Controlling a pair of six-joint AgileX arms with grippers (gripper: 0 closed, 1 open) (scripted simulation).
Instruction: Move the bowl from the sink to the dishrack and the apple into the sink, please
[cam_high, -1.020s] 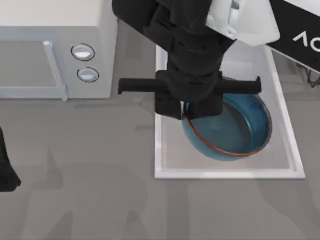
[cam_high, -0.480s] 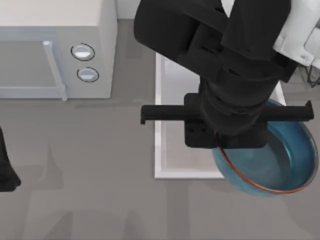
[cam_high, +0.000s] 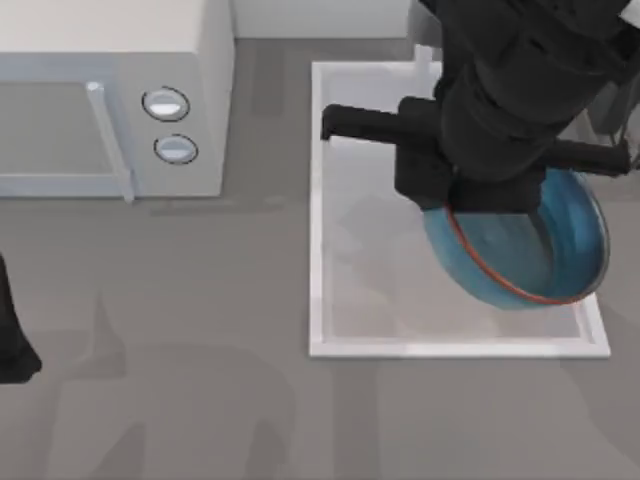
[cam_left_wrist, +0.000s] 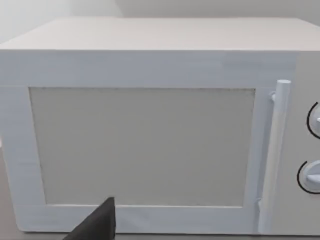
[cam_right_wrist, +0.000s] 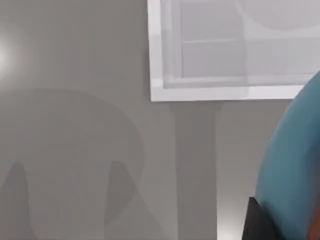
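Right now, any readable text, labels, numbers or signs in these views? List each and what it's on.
None can be read.
White box-shaped microwave: its two round knobs carry no readable marks, and its door is blank.
Round blue-teal glossy bowl, held by the right gripper over the white rectangular sink: no print.
Left arm, parked at the table's left edge: no lettering.

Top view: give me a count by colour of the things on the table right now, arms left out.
White: 2, the microwave and the sink.
Blue-teal: 1, the bowl, tilted and held at its rim by the right gripper over the sink's right side.
Total: 3.
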